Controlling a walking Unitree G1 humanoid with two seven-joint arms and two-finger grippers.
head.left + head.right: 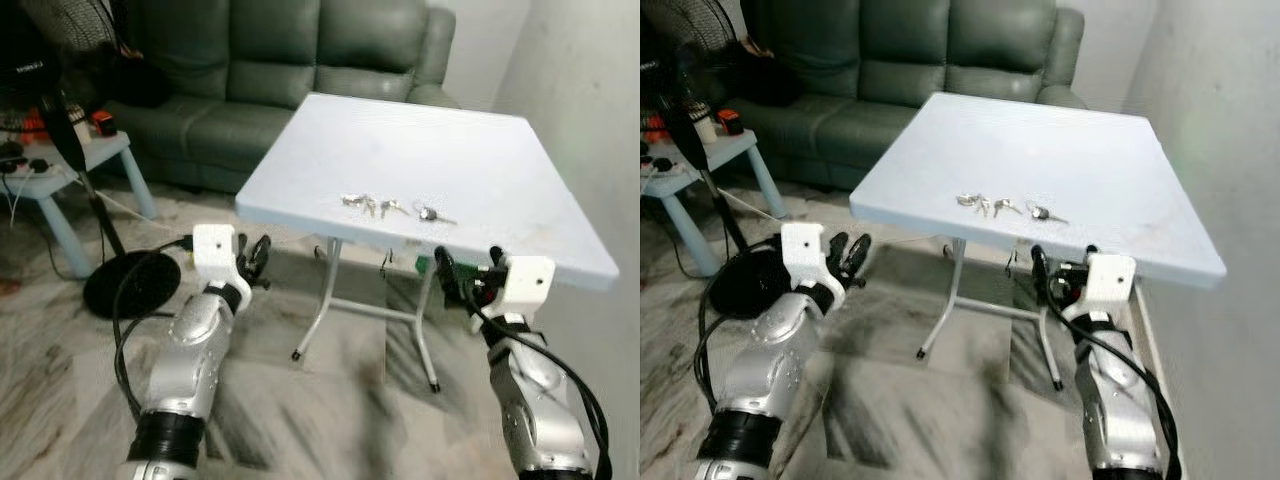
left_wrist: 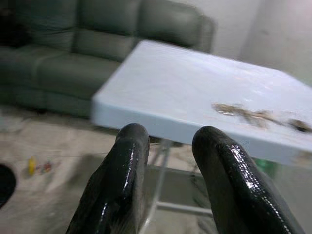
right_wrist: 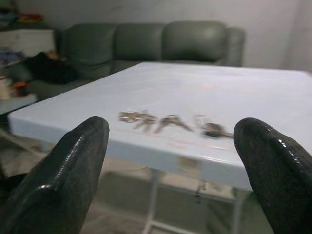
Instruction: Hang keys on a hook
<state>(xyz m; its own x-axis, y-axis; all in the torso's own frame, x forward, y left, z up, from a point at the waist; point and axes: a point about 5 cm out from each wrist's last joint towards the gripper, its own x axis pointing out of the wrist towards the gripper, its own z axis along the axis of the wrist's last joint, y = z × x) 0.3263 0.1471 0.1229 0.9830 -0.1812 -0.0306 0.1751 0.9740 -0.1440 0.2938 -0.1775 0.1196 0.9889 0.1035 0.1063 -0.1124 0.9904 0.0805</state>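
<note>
A bunch of keys (image 1: 368,205) lies near the front edge of the white folding table (image 1: 480,160), with a single dark-headed key (image 1: 432,213) just to its right. The right wrist view shows them as the bunch of keys (image 3: 148,118) and the dark-headed key (image 3: 214,129) on the tabletop. My right gripper (image 1: 468,268) is open, held above and in front of the table's front edge, right of the keys. My left gripper (image 1: 255,260) is open with a narrow gap. It hangs in front of the table's left corner, above tabletop height, holding nothing.
A green sofa (image 1: 280,70) stands behind the table. At the left are a standing fan with a round black base (image 1: 130,285) and a small light-blue side table (image 1: 75,165) with clutter. A white wall (image 1: 590,120) runs along the right. The table's metal legs (image 1: 320,310) stand on the floor.
</note>
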